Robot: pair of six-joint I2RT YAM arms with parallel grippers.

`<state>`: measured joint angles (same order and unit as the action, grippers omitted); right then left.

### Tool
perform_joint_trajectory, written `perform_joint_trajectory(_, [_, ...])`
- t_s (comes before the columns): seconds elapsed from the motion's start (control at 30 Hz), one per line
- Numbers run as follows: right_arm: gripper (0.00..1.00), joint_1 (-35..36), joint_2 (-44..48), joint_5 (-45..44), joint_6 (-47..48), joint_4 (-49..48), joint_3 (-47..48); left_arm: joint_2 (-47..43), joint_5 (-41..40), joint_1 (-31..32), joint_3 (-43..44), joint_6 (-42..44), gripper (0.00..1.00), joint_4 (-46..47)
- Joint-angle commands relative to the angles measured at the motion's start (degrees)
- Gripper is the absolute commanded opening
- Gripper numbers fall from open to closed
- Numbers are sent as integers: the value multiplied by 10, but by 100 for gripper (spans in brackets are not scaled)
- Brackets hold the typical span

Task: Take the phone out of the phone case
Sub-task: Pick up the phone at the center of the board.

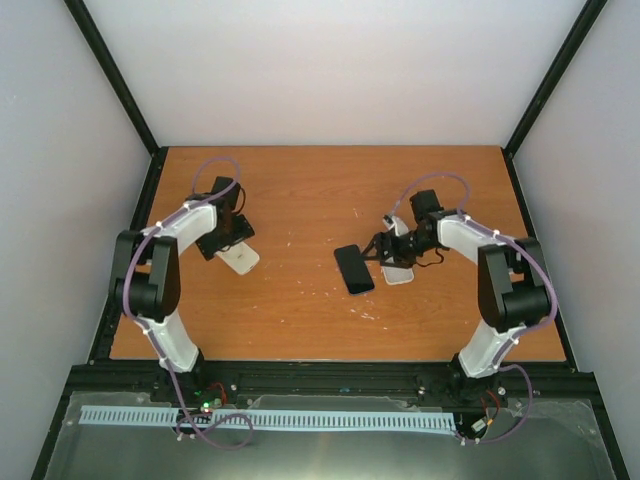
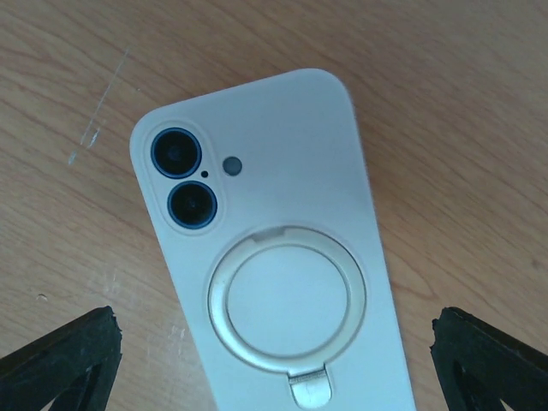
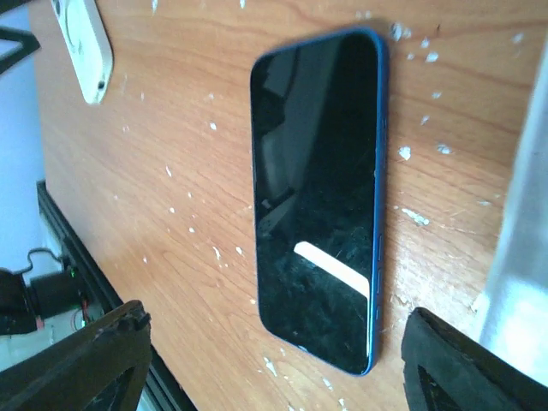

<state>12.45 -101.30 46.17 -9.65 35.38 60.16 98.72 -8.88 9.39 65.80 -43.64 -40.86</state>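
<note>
Right gripper (image 3: pixel 274 324) spread wide, gripping nothing. Phone (image 3: pixel 317 197) lies flat between its fingers: blue frame, dark smudged screen up. Left gripper (image 2: pixel 274 324) spread too, straddling white ring-stand case (image 2: pixel 282 145); lenses visible, so probably a phone inside.

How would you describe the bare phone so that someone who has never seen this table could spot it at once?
On the wooden table, look right of centre, just by the right gripper. A phone lies flat there, screen up. It is the only dark, blue-rimmed slab; the cased phone below the left gripper is white with a ring on its back.
</note>
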Motion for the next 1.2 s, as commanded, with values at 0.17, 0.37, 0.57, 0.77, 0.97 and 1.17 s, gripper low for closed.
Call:
perform_joint_trajectory(0.17, [84,-7,116,-55,70,36,12,175,-48,-11,176,-154,99,-217])
perform_joint_trajectory(0.37, [84,-19,173,-22,51,-13,-17,216,-20,-15,208,-161,99,-217])
perform_joint_trajectory(0.57, [84,-24,201,-18,65,7,9,214,13,-15,172,-184,87,-213])
perform_joint_trajectory(0.77, [84,-25,210,-12,67,6,15,182,41,-15,86,-167,95,-152])
perform_joint_trajectory(0.97, [84,-25,218,-21,78,10,20,204,54,-14,41,-153,86,-97])
perform_joint_trajectory(1.17, [84,-27,253,-33,89,3,23,187,28,-12,30,-135,64,-83])
